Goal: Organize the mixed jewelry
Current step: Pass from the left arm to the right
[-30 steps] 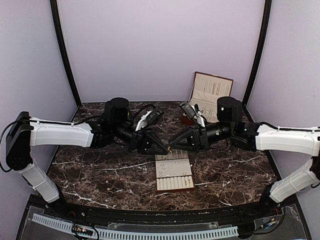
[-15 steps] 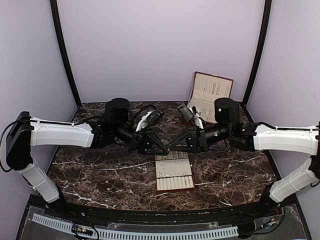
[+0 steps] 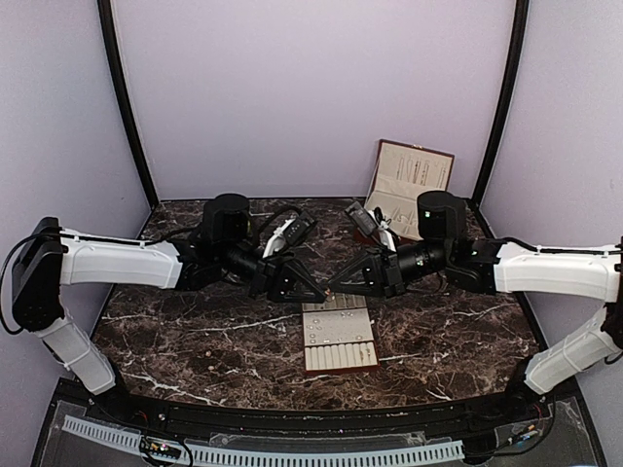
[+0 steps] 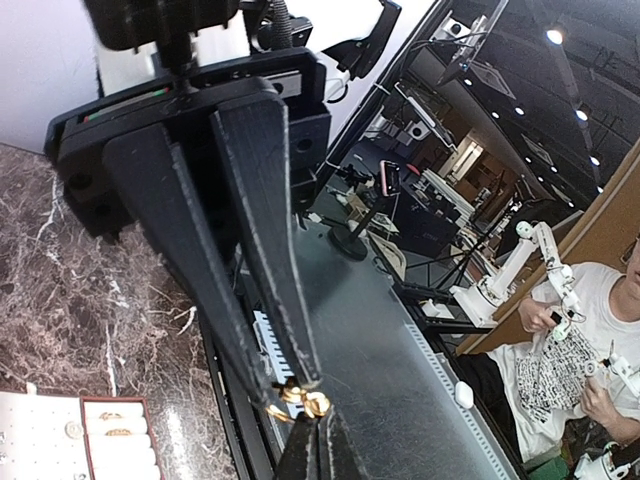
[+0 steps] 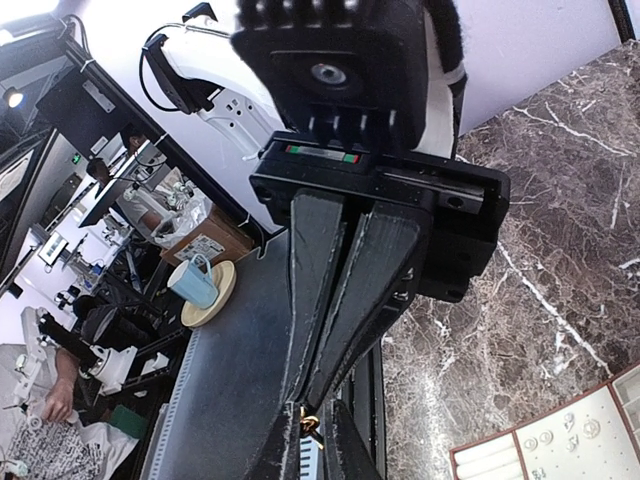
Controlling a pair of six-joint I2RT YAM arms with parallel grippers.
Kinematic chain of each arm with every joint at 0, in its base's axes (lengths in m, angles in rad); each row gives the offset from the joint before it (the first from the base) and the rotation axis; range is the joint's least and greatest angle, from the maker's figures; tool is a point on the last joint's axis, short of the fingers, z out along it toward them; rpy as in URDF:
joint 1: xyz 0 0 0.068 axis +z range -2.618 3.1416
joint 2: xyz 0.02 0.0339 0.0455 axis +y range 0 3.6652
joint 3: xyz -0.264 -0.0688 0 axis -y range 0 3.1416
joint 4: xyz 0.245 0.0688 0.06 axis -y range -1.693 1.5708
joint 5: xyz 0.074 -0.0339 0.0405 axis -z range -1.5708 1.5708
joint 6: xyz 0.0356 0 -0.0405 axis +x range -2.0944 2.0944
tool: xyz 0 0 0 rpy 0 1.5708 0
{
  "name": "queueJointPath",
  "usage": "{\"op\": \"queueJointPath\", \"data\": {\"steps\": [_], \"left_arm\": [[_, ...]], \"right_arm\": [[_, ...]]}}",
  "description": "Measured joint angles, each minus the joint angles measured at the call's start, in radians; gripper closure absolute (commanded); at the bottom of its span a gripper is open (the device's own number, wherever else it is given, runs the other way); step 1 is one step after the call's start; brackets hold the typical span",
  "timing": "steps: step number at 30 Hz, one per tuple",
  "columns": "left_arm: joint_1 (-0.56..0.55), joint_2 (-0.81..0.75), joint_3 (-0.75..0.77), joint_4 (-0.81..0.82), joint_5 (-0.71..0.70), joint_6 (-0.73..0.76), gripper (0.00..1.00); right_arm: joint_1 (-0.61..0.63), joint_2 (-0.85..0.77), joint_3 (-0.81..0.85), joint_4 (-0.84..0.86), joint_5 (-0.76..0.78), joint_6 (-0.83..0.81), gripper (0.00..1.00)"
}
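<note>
left end effector (image 4: 296,384): pinching small gold jewelry piece (image 4: 300,401) at fingertips | right end effector (image 5: 306,416): fingers almost together, tip-to-tip at same piece, grip cannot tell | piece: midair over far edge of tray (image 3: 341,356) on tabletop (image 3: 195,341) | long axis crosswise to left fingers; pointing too small to tell

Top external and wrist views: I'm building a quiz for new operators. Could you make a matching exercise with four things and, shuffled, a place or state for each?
Things:
1. gold piece
2. slotted tray
3. brown-edged panel
4. left pincer

Places or states:
A. leaning upright at the back right
B. shut, extended from the left side
C. pinched in mid-air
D. lying flat at centre front

Pairs: 1-C, 2-D, 3-A, 4-B
</note>
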Motion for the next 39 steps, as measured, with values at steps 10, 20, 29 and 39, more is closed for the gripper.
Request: {"op": "queueJointPath", "data": {"steps": [10,20,29,39], "left_arm": [[0.017,-0.001,-0.030,0.040,-0.029,-0.016,1.00],[0.023,-0.004,-0.037,0.041,-0.072,-0.014,1.00],[0.025,-0.014,-0.037,0.033,-0.133,0.026,1.00],[0.029,-0.014,-0.048,0.043,-0.138,0.026,1.00]], "right_arm": [[-0.001,-0.005,-0.003,-0.018,0.048,-0.004,0.98],[-0.001,-0.017,-0.003,-0.035,0.125,-0.011,1.00],[-0.001,-0.052,-0.035,-0.021,0.218,-0.002,1.00],[-0.009,-0.080,-0.079,0.020,0.240,0.030,0.88]]}}
